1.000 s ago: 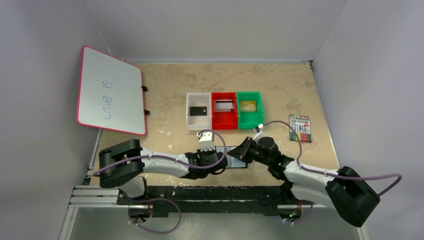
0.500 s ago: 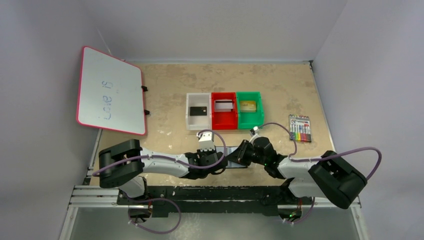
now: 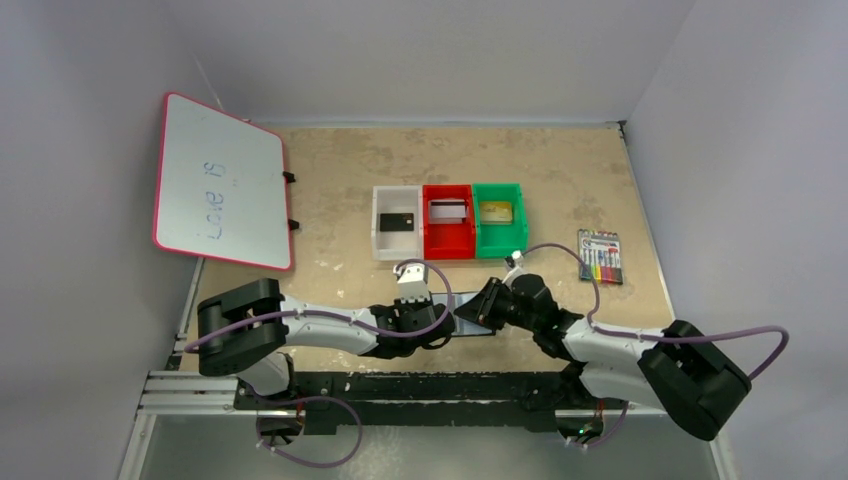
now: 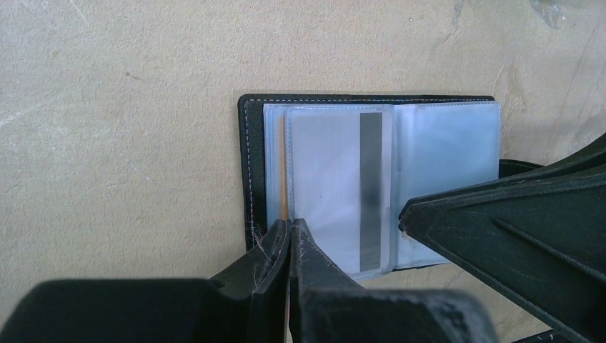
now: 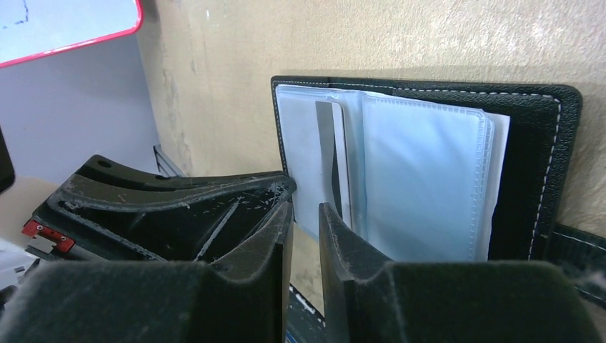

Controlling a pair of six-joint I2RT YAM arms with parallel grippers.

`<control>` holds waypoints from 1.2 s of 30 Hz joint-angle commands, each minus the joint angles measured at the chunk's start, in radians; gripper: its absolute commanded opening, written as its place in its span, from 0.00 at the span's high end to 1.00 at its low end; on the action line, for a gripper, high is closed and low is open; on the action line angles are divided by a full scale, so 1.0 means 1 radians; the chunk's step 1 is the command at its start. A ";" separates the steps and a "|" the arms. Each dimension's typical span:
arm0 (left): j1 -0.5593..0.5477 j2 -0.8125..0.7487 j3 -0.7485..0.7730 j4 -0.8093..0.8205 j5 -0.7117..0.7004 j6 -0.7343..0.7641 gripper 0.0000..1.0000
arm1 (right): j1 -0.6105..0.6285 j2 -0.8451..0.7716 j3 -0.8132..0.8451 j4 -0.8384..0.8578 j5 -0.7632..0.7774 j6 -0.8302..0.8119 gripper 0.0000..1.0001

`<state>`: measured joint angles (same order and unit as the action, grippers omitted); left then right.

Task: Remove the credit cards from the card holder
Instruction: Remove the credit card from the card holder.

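Left wrist view gives you the card holder lying open and flat on the tan table, with its black stitched edge framing the clear plastic sleeves. One sleeve holds a pale striped card, and the dark stripe runs near to far down the card's right side. A thin orange-tan sliver shows along that sleeve's left edge.

Your left gripper has its fingers pressed together. Their tips sit on the near left edge of the holder, just beside the striped card. You cannot tell whether anything is pinched between them.

Your right gripper comes in from the right, with its tips at the near edge of the sleeves. Its fingers stand a narrow gap apart, and nothing is clearly clamped between them.

From the top camera, the holder lies near the front edge of the table, between the two grippers, and both partly cover it. Farther back stand three bins touching in a row:
- The white bin on the left holds a black card.
- The red bin in the middle holds a silver card.
- The green bin on the right holds a gold card.

A marker pack lies to the right of the bins. A red-rimmed whiteboard with blue writing leans at the far left.
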<state>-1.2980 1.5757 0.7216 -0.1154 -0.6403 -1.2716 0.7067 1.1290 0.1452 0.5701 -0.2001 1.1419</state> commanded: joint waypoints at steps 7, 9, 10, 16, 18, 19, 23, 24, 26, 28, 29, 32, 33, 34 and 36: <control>-0.009 -0.011 -0.011 -0.006 0.036 -0.010 1.00 | 0.004 0.062 -0.006 0.029 0.001 -0.012 0.78; -0.009 -0.012 -0.013 -0.007 0.036 -0.009 1.00 | 0.004 0.075 -0.009 0.038 0.001 -0.011 0.78; -0.009 -0.013 -0.013 -0.007 0.036 -0.009 1.00 | 0.004 0.078 -0.007 0.039 0.004 -0.015 0.78; -0.009 -0.011 -0.011 -0.006 0.035 -0.009 1.00 | 0.004 0.081 0.006 0.042 0.025 -0.026 0.78; -0.009 -0.009 -0.011 -0.002 0.038 -0.008 1.00 | 0.004 0.086 -0.003 0.057 0.007 -0.022 0.78; -0.009 -0.006 -0.011 0.001 0.040 -0.006 1.00 | 0.004 0.093 -0.006 0.063 -0.006 -0.015 0.78; -0.009 -0.001 -0.009 0.005 0.045 -0.002 1.00 | 0.004 0.132 -0.016 0.085 -0.024 0.035 0.78; -0.008 0.000 -0.010 0.005 0.046 -0.002 1.00 | 0.004 0.142 -0.021 0.084 -0.014 0.055 0.78; -0.009 -0.002 -0.014 0.001 0.047 -0.005 1.00 | 0.004 0.149 -0.028 0.070 0.014 0.075 0.78; -0.009 -0.007 -0.021 0.001 0.047 -0.009 1.00 | 0.004 0.138 -0.029 0.068 0.049 0.077 0.78; -0.009 -0.010 -0.025 0.004 0.047 -0.010 1.00 | 0.004 0.133 -0.027 0.078 0.060 0.075 0.78; -0.009 -0.010 -0.028 0.011 0.047 -0.009 1.00 | 0.004 0.142 -0.014 0.076 0.005 0.050 0.78; -0.008 -0.006 -0.027 0.012 0.049 -0.008 1.00 | 0.004 0.150 -0.009 0.072 -0.004 0.050 0.78; -0.009 -0.003 -0.025 0.016 0.051 -0.008 1.00 | 0.004 0.156 -0.007 0.074 0.001 0.054 0.79; -0.009 0.004 -0.022 0.024 0.058 -0.006 1.00 | 0.004 0.162 -0.013 0.076 0.022 0.077 0.79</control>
<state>-1.2984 1.5723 0.7155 -0.1081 -0.6395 -1.2713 0.7059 1.2629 0.1303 0.6621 -0.2012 1.2022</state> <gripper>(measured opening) 0.006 0.216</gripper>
